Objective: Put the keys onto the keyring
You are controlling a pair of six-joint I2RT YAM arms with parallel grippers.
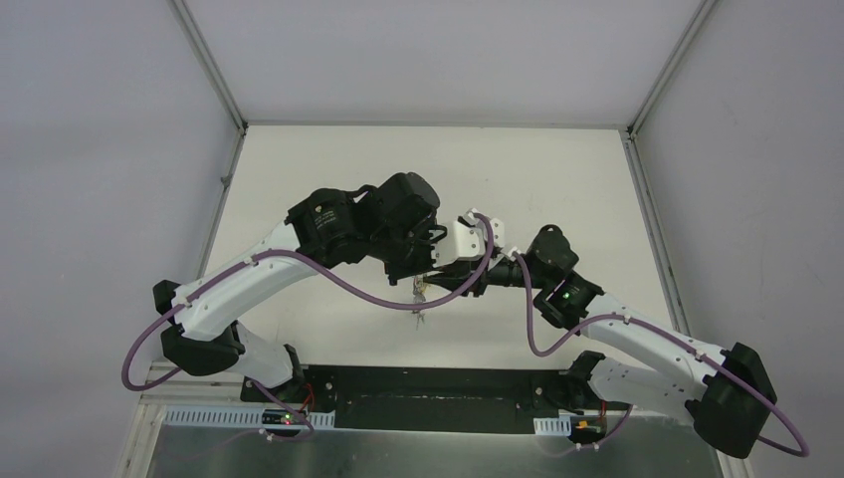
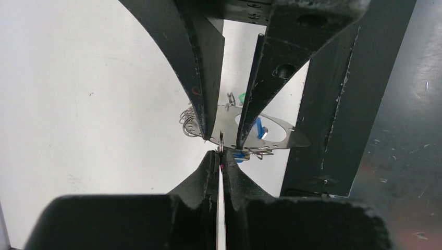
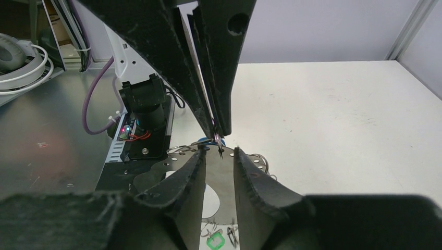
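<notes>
1. The keyring (image 2: pixel 225 125) is a flat silver plate with small holes along its rim and an oval cut-out. I see it up in the air over the near half of the bench (image 2: pixel 78 104), about midway between the bench's sides, where the two arms meet in the top view.
2. The keys (image 1: pixel 418 297) dangle below the plate. In the left wrist view a blue head (image 2: pixel 258 128) shows through the cut-out, and a green head (image 2: pixel 241 96) lies beyond the rim. Thin wire rings (image 2: pixel 187 124) bunch at one end of the rim.
3. A small dark loop (image 2: pixel 221 139) of wire touches the rim at one of the holes. I cannot tell whether it passes through.
4. The left fingers (image 2: pixel 200 182) are together and pinch the loop at their tips.
5. The right fingers (image 3: pixel 182 182) are apart, one on each side of a stretch of the plate. Their tips are just beside the left tips. I cannot tell whether they press on the plate.
6. Both arms reach inward from the near edge, with their wrists close together above the bench.
</notes>
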